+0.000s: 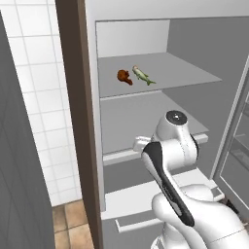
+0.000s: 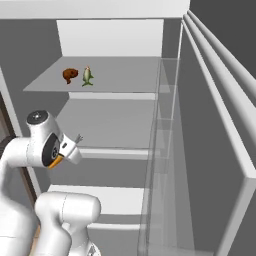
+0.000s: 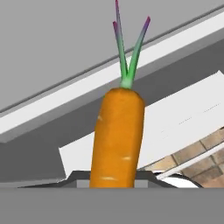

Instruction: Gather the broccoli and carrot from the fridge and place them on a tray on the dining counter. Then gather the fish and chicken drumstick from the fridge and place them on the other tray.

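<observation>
Carrot (image 3: 117, 138) sits clamped in the tool (image 2: 64, 152), held out in front of the open fridge (image 2: 210, 115), below its upper shelf (image 1: 160, 73). Chicken drumstick (image 1: 124, 77) and fish (image 1: 143, 75) lie side by side on that shelf, well above the carrot.

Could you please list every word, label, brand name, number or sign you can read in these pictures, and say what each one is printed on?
There is no readable text in any view.
The carrot, chicken drumstick and fish carry no labels.
The fridge shelves, the wall tiles and the robot's white arm are plain, with no brand, number or sign.
</observation>
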